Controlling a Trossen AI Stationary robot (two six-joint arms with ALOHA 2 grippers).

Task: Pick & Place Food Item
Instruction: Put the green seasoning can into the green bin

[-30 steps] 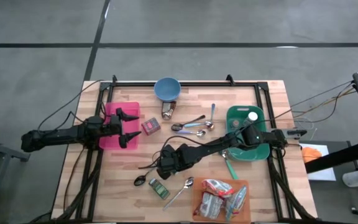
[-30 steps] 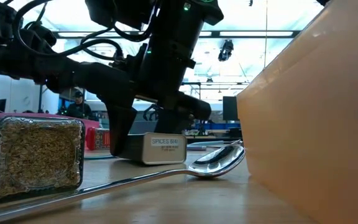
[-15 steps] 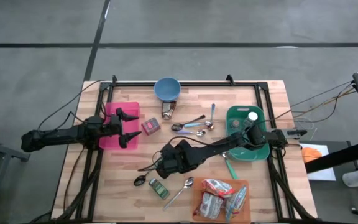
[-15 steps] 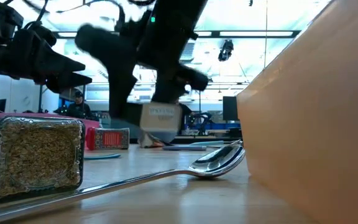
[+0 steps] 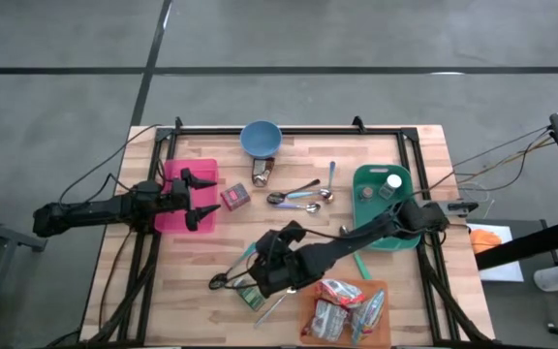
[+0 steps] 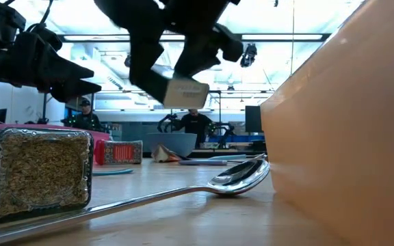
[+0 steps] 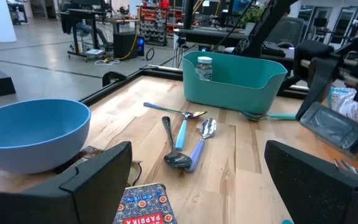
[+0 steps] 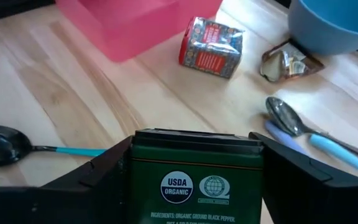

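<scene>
Right pincer [image 8: 194,186] clamped across the side walls of a small green pepper tin [image 8: 196,180], lifted clear above the counter [image 8: 61,93]; looks rigid, light, smooth-sided and likely slippery, so flat opposite faces suit best; left pincer [image 5: 199,201] waits apart.

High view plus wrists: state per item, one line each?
Right gripper: shut on green spice tin, lifted off the table.
Left gripper: open, holding nothing, over pink tray.
Blue bowl: upright, looks empty.
Teal bin: upright, small jar inside.
Red paprika tin: on the table, untouched.
</scene>
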